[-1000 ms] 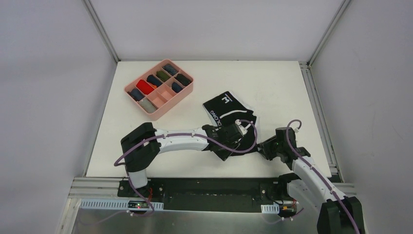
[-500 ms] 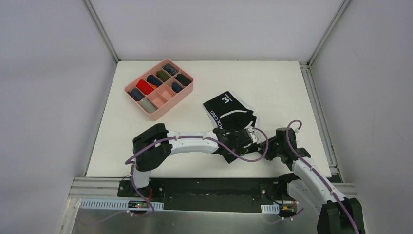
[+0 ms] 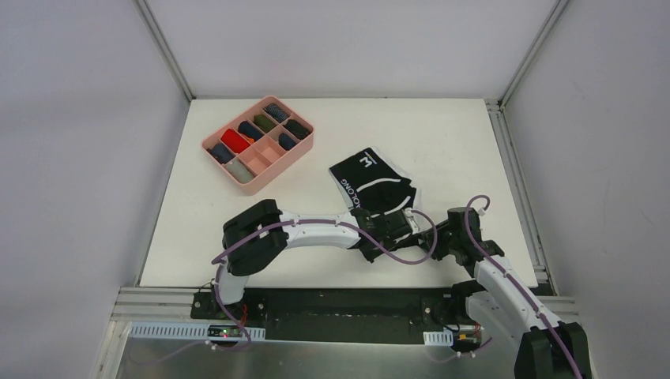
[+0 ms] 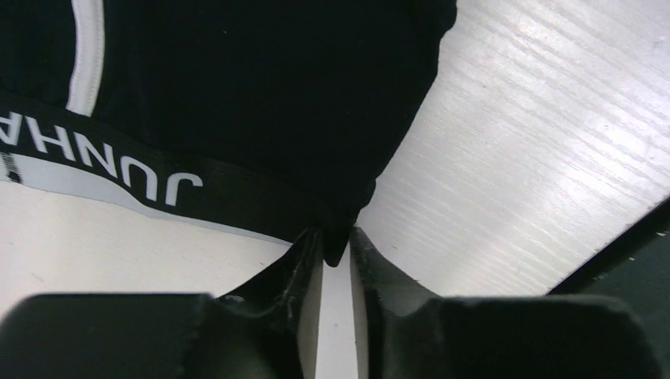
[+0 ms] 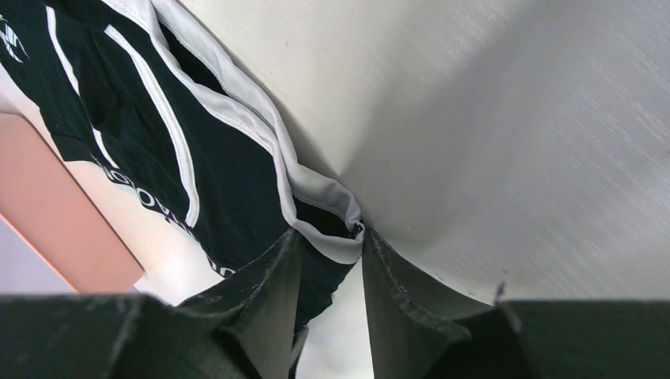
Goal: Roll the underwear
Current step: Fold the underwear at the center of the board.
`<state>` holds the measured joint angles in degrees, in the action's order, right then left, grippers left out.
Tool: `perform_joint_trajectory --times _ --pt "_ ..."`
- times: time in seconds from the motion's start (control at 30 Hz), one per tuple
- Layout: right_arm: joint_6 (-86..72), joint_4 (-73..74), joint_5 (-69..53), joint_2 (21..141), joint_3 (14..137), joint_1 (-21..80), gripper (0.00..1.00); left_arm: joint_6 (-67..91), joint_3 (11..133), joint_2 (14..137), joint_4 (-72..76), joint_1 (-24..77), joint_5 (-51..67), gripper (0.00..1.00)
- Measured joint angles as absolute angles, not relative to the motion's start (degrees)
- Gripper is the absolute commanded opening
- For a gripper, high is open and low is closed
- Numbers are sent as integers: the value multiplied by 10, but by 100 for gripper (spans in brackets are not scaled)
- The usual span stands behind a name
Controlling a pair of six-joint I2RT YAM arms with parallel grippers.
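On worktop (image 3: 442,134), centre-right: black briefs (image 3: 371,183), spread flat, near pink compartment tray (image 3: 278,166) but not touching. In tray: rolled cloth bundles, in most compartments, incl. red roll (image 3: 232,140), navy, olive, grey. L end effector (image 4: 336,253) pinching waistband corner; R end effector (image 5: 332,245) part open around white-trimmed hem.

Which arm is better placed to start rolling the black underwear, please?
Right, probably: the right jaws are still part open around the underwear's white hem, while the left jaws nip only a tiny waistband corner.

Bright, even light from overhead. Glare streaks the bench (image 4: 537,134) in both wrist views. The close fingers (image 5: 253,300) look soft and dark.
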<state>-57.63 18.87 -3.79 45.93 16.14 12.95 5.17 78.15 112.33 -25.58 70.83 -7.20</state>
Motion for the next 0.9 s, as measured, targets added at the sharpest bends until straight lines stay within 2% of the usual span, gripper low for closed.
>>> perform_joint_trajectory --times 0.07,0.43,0.5,0.53,0.57,0.73,0.9 --pt "-576 189 -38 460 161 130 38 49 785 1127 -256 708 -78 0" --pt "-576 166 -42 481 161 130 37 48 795 1134 -258 708 -81 0" --pt "-576 158 -45 487 161 130 28 51 795 1133 -258 708 -81 0" --pt "-576 155 -46 490 161 130 17 53 795 1133 -258 708 -81 0" --pt "-575 154 -45 492 161 130 1 55 794 1132 -258 708 -80 0" --pt "-572 171 -41 486 160 130 0 70 778 1117 -258 708 -75 0" --pt "-561 237 -37 420 160 130 0 97 759 1090 -260 708 -52 0"
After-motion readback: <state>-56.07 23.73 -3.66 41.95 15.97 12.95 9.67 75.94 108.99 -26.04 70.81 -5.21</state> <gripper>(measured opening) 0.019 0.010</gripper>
